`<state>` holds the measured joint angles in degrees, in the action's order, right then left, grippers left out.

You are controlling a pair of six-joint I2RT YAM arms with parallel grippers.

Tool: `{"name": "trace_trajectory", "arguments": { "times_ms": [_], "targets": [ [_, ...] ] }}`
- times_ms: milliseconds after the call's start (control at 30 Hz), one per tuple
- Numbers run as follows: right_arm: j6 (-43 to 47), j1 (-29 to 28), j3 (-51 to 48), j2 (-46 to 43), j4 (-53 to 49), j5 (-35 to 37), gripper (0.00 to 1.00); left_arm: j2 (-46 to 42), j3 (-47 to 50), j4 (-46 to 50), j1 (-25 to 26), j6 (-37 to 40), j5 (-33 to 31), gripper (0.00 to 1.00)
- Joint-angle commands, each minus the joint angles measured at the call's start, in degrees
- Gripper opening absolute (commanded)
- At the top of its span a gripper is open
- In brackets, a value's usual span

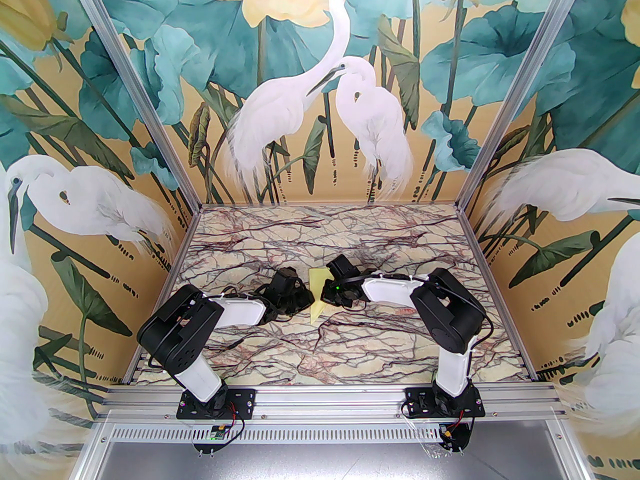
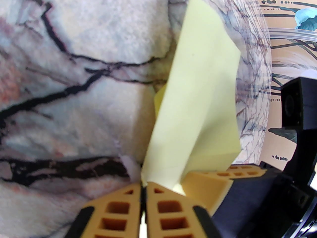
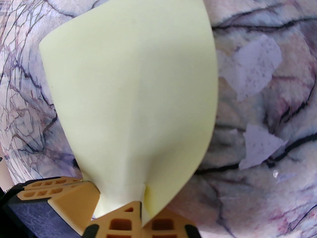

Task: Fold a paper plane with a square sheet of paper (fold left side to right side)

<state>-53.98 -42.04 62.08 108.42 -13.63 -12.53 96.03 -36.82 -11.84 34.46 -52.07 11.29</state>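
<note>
Sheet of paper (image 1: 316,312), pale yellow, bowed, long axis near-to-far | left gripper (image 2: 143,190) pinched shut on its left side | right gripper (image 3: 141,207) likewise on its right side

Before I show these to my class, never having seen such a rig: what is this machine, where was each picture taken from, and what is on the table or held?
The machine is two robot arms, a left arm and a right arm. They are bolted at the near edge of a marble-patterned table, and each ends in a two-finger gripper. The wide picture comes from a fixed camera above and behind the arms. The other two come from cameras on the wrists, each looking out past its own gripper. Both arms reach to the middle, where they hold a pale yellow paper. The left gripper is shut on it, and so is the right gripper. The paper bows between them, with a faint crease down it. White scraps lie on the table nearby.
</note>
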Motion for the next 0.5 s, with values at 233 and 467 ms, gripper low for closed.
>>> {"name": "trace_trajectory", "arguments": {
  "times_ms": [233, 467],
  "targets": [
    [2.57, 0.96, -1.31, -4.67, 1.83, 0.67, 0.23, 2.45, -1.07, 6.88, 0.28, 1.63, -3.91, 0.11],
    [2.47, 2.75, -4.57, -7.55, 6.65, -1.08, 0.25, 3.59, -1.83, 7.26, 0.36, 1.80, -3.16, 0.11]
  ]
}}
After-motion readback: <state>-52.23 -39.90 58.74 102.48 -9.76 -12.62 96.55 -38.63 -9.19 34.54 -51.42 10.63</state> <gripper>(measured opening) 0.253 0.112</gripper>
